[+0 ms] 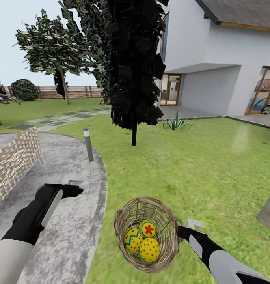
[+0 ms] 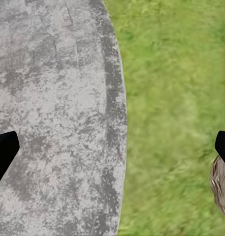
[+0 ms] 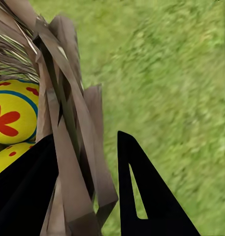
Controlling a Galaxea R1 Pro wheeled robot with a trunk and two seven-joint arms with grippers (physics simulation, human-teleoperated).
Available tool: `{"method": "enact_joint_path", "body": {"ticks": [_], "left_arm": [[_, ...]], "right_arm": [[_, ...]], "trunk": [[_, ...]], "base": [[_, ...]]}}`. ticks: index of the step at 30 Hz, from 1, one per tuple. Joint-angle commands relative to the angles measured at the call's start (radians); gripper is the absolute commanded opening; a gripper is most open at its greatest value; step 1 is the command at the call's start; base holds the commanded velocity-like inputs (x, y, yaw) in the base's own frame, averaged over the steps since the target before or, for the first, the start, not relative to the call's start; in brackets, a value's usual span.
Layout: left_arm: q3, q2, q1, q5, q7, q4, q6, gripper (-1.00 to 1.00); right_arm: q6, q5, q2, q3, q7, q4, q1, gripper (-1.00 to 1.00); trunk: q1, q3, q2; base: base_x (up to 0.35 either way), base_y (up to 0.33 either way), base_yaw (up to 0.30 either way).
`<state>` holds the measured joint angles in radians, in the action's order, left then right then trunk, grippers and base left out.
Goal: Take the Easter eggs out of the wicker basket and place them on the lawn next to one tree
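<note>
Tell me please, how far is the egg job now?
Done: nothing; all three Easter eggs lie in the wicker basket held above the lawn. In hand: the right pincer straddles the basket's rim. Left: move the eggs beside one tree. The left pincer hangs open over the paving.

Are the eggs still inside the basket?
Yes. All three eggs sit inside the wicker basket held above the lawn; none lie on the grass.

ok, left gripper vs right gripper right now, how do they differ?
The left gripper hangs over the grey paved patio, jaws spread wide and empty. The right gripper is at the wicker basket, one finger inside and one outside its rim, straddling the wall; it holds the basket above the lawn. Both are black and point down.
</note>
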<state>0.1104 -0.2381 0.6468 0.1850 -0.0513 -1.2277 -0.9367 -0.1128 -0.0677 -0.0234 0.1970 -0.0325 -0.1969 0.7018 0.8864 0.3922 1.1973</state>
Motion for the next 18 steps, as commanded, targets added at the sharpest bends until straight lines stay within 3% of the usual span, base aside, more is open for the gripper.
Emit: {"method": "enact_joint_path", "body": {"ticks": [1,8,18], "left_arm": [[0.002,-0.001,0.001,0.007,-0.005,0.0,-0.004,1.0],[0.003,-0.001,0.001,0.007,-0.005,-0.001,-0.004,1.0],[0.004,-0.001,0.001,0.007,-0.005,-0.001,-0.004,1.0]], "right_arm": [[-0.005,-0.011,0.0,0.004,-0.001,-0.003,0.001,-1.0],[-0.005,-0.01,0.0,0.003,-0.001,-0.003,0.001,-1.0],[-0.005,-0.009,0.0,0.003,-0.001,-0.003,0.001,-1.0]], "trunk": [[0.001,0.002,0.001],[0.001,0.007,0.001],[0.001,0.013,0.001]], "base": [[0.324,0.156,-0.246],[0.324,0.113,-0.257],[0.324,0.006,-0.264]]}}
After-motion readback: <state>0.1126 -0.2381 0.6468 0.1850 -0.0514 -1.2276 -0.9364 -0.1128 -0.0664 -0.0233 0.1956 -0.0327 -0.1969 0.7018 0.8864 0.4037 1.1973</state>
